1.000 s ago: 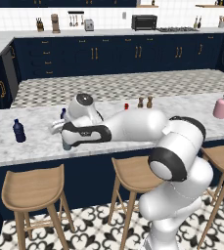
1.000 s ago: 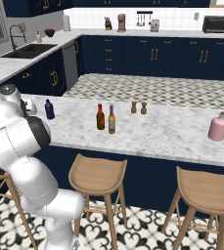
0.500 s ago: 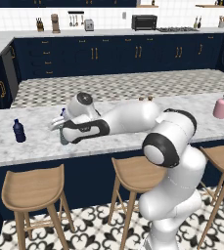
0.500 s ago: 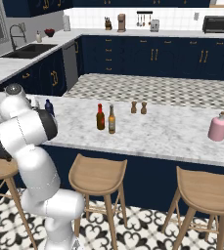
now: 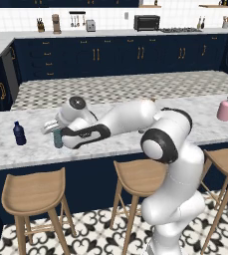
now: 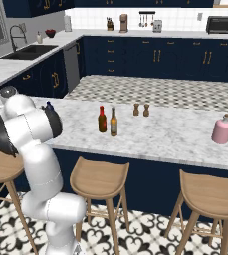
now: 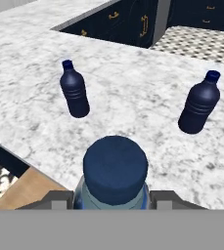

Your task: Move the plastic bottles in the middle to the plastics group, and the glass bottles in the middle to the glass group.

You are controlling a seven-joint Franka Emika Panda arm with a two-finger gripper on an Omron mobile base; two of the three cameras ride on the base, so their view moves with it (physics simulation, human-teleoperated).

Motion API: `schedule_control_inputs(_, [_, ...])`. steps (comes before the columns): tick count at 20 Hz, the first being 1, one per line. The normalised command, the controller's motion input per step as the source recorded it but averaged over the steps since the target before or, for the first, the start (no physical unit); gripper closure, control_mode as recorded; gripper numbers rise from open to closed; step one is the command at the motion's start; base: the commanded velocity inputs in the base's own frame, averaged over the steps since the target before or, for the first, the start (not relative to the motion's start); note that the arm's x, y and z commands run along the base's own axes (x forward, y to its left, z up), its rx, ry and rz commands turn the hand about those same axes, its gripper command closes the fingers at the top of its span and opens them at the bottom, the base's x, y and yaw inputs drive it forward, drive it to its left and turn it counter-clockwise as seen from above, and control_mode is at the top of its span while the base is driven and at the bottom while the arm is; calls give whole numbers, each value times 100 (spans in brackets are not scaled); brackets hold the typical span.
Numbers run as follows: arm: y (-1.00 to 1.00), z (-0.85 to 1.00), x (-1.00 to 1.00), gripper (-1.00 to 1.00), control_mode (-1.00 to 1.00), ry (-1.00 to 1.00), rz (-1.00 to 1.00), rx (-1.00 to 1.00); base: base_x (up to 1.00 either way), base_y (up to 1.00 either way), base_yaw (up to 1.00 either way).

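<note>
At the left end of the marble desk (image 5: 135, 142), the pincer (image 7: 112, 197) is closed narrowly on the pale teal bottle (image 5: 58, 138), which stands upright between its fingers; the hand view looks down on its dark blue cap. Since 1 second ago the arm has swung further left along the desk, carrying the bottle with it, so it now hangs close to the plastics group: 2 navy bottles, the nearer navy bottle (image 7: 74, 90) and the farther navy bottle (image 7: 198, 103), both upright just ahead of the held one. From the left base view, 1 navy bottle (image 5: 19, 134) stands a little to the left of the teal one. That suggests the plastic delivery is nearly done, with only the set-down and release left. Still in the middle are the red-capped brown bottle (image 6: 102, 119) and the amber bottle (image 6: 114, 122), well apart from the pink bottle (image 6: 222, 130).
</note>
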Motion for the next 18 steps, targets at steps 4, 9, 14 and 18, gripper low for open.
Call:
schedule_control_inputs(4, [21, 0, 23, 100, -100, 0, 0, 0, 0, 0, 0])
schedule_control_inputs(9, [5, 0, 22, 100, -100, 0, 0, 0, 0, 0, 0])
schedule_control_inputs(14, [0, 0, 31, 100, -100, 0, 0, 0, 0, 0, 0])
schedule_control_inputs(18, [-1, 1, 26, 100, -100, 0, 0, 0, 0, 0, 0])
